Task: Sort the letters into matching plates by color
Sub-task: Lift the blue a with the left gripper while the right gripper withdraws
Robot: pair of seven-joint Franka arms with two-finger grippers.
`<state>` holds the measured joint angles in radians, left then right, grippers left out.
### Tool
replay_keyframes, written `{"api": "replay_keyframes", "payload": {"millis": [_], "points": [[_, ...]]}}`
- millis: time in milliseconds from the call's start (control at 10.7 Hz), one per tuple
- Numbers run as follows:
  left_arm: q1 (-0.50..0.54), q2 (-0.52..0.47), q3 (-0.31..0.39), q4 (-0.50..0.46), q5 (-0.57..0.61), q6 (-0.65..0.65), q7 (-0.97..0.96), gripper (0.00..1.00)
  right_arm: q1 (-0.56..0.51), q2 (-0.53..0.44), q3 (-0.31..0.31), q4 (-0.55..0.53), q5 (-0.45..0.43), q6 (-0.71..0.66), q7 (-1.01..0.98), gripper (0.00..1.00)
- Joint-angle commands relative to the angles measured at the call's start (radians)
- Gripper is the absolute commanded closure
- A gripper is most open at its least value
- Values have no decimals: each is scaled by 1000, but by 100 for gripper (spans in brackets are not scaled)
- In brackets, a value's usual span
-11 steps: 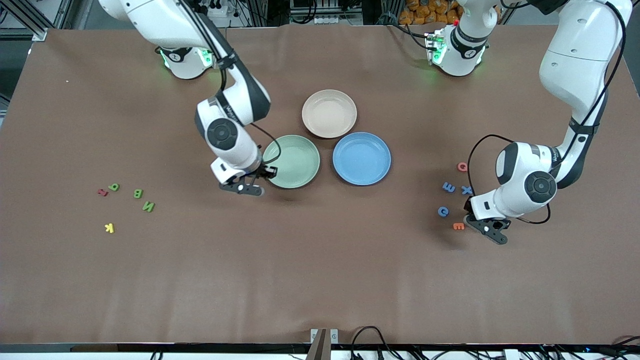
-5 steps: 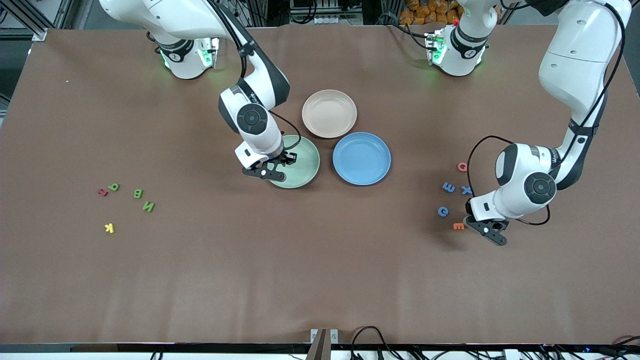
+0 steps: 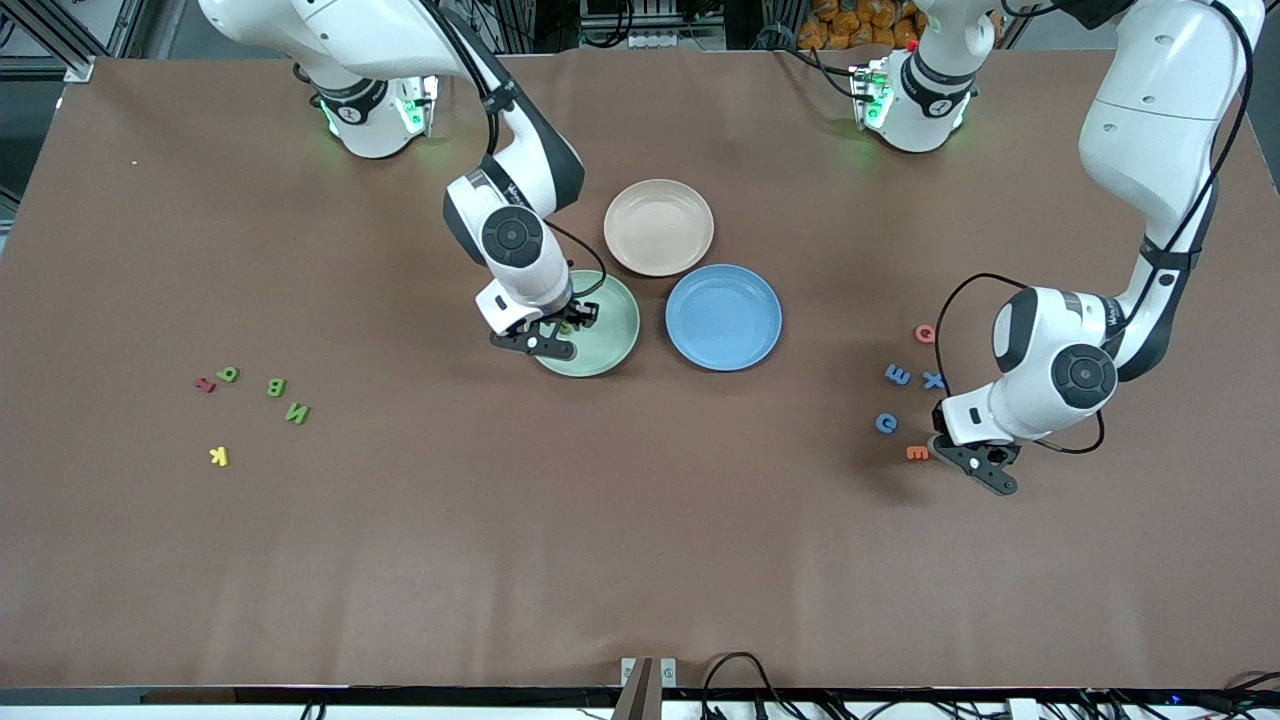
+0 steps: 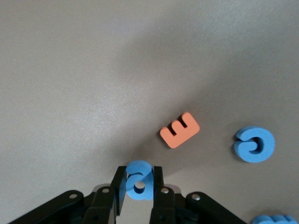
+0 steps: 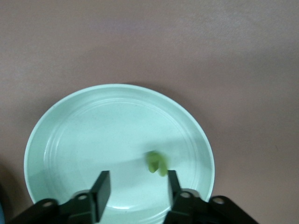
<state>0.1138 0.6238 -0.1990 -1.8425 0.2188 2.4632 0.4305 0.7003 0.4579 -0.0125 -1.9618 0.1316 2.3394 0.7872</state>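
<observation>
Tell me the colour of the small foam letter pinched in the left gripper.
Blue: the small foam letter is clearest in the left wrist view.

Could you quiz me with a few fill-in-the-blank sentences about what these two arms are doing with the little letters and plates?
1. The right claw, open over the mint green plate, has a small ____ letter under it.
2. The left claw is shut on a ____ letter.
3. The blue plate holds ____ letters.
4. The letter on the table nearest the left claw is the ____ E.

Missing words: green; blue; no; orange
</observation>
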Motion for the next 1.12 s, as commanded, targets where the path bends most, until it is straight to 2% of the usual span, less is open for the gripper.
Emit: {"api": "replay_keyframes", "payload": {"millis": [0,280,560,746,933,1026], "points": [[-35,-61,1,-8,19,-64,-91,100,13,-7,-3,3,-4,-2,18,0],[-54,-96,-11,-12,19,-116,-163,100,4,-16,-17,3,-6,-2,11,0],[-52,-119,-46,-17,19,-156,-246,100,-2,-27,-87,1,-7,-2,-72,0],[-52,-133,-63,-18,19,-193,-286,100,-8,-33,-167,0,-7,-12,-158,0],[-51,-148,-91,-27,19,-208,-341,100,-5,-41,-275,6,-3,-69,-285,0],[-51,-160,-102,-40,19,-208,-363,100,-12,-54,-305,6,-3,-74,-339,0]]}}
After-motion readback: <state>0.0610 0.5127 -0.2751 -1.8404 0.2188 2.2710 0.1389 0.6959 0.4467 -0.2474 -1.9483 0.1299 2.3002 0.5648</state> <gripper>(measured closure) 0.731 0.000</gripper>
